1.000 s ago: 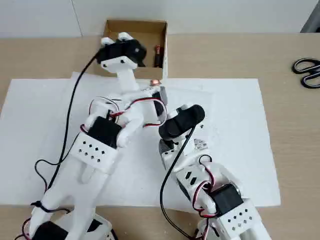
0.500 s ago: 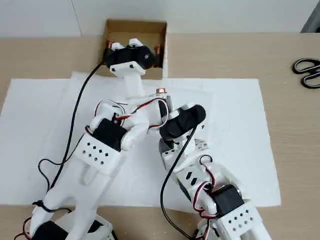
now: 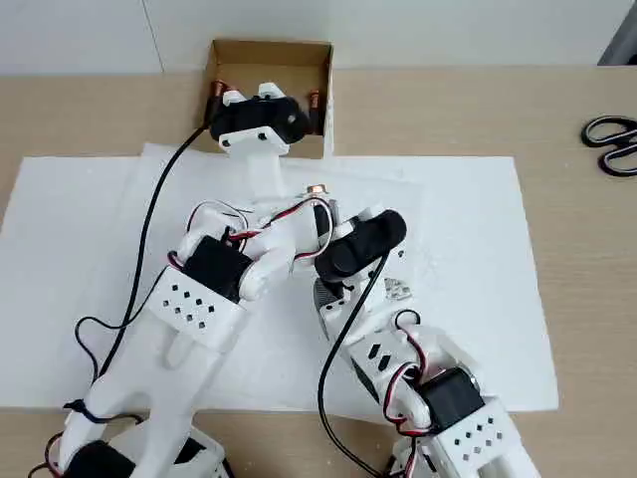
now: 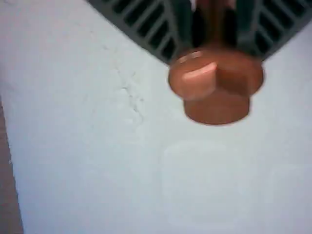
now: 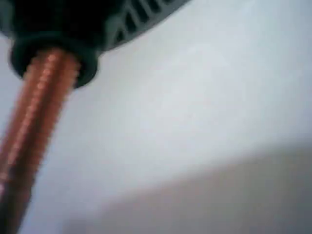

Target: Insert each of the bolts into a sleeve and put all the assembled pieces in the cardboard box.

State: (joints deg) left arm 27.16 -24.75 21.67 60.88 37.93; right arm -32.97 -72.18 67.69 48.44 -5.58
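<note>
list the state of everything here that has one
bolt: held near its head, shaft through sleeve
sleeve: on the bolt's shaft
left gripper: shut on bolt
right gripper: shut on sleeve
box: open, pieces inside

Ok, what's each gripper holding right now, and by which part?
Left gripper: a copper bolt, clamped on its shank just behind the head. Right gripper: apparently a black sleeve with a threaded shaft sticking out; where on the sleeve cannot be told.
</note>
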